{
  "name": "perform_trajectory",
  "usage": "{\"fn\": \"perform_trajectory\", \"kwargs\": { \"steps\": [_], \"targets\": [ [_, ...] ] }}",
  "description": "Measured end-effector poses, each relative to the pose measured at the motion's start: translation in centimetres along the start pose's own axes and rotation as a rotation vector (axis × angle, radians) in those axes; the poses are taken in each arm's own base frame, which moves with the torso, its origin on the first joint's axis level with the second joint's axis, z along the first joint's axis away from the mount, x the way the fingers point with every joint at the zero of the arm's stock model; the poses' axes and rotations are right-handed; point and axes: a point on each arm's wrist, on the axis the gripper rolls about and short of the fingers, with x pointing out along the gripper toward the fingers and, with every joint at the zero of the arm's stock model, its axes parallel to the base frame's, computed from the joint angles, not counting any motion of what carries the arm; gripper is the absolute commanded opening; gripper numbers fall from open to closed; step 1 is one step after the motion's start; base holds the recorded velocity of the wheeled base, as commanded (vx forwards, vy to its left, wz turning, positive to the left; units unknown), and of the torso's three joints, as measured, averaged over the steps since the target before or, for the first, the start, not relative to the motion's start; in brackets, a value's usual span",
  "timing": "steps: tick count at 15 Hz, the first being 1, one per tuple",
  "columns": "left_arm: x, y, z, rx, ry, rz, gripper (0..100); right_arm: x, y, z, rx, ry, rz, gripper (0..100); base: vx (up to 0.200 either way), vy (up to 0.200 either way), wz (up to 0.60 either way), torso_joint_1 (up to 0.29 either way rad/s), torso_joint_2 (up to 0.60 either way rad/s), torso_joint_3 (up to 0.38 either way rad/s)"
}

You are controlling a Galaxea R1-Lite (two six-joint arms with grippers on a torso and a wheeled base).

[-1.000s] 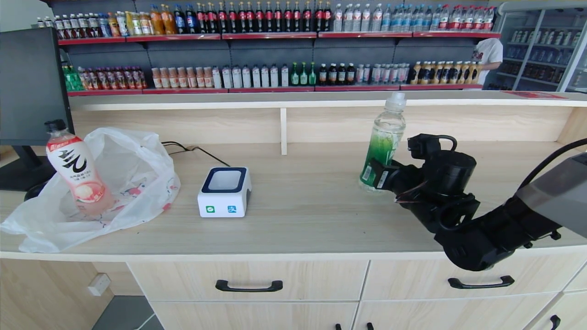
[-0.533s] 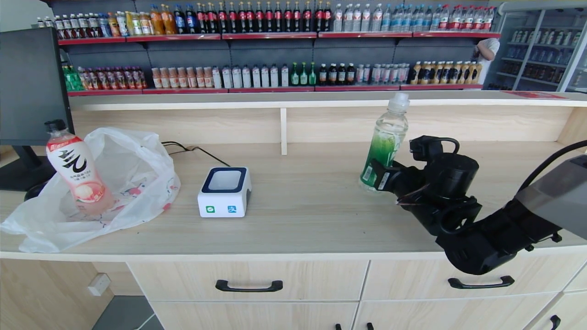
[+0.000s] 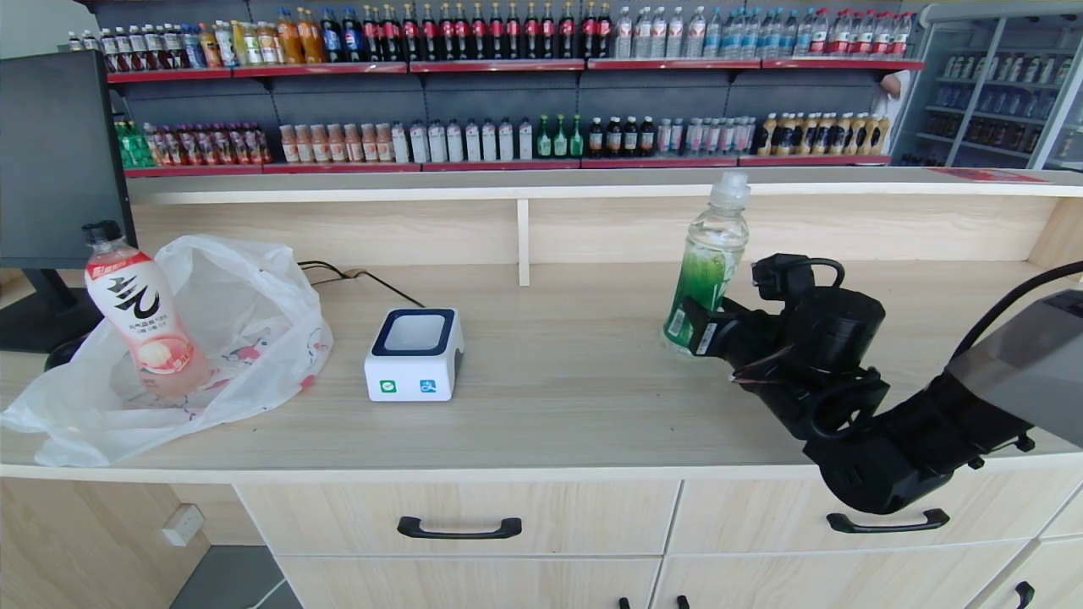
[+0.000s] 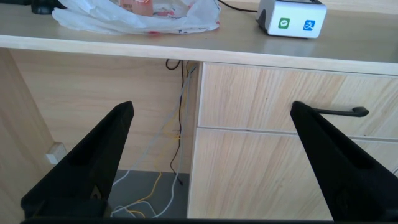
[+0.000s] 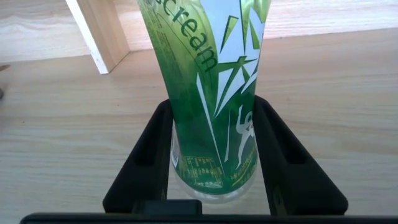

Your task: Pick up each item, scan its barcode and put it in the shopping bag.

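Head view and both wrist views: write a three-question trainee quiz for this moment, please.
1. True or false: the scanner stands between the shopping bag and the green bottle.
2. The right gripper has its fingers either side of the green bottle: A at its cap, B at its lower part, C at its neck.
3. Fill in: the left gripper is ___ (open/shut).
Key: 1 true; 2 B; 3 open.
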Motion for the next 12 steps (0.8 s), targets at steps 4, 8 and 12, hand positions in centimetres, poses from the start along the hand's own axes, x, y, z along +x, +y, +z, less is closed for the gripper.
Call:
{"fn": "perform_trajectory", "kwargs": {
  "steps": [4, 8, 12],
  "targets": [
    [0.00, 0.00, 0.00, 0.000, 0.000, 0.000, 100, -0.09, 0.33, 0.09, 0.008, -0.017, 0.010, 100, 0.000, 0.000, 0.00, 0.000, 0.00, 0.000],
    [0.00, 0.00, 0.00, 0.000, 0.000, 0.000, 100, -0.52, 0.34, -0.11, 0.008, -0.026, 0.012, 100, 0.000, 0.000, 0.00, 0.000, 0.00, 0.000],
    [0.00, 0.00, 0.00, 0.000, 0.000, 0.000, 100, 0.27, 0.36, 0.30, 0.013, -0.057, -0.009, 100, 0.000, 0.000, 0.00, 0.000, 0.00, 0.000]
  ]
}}
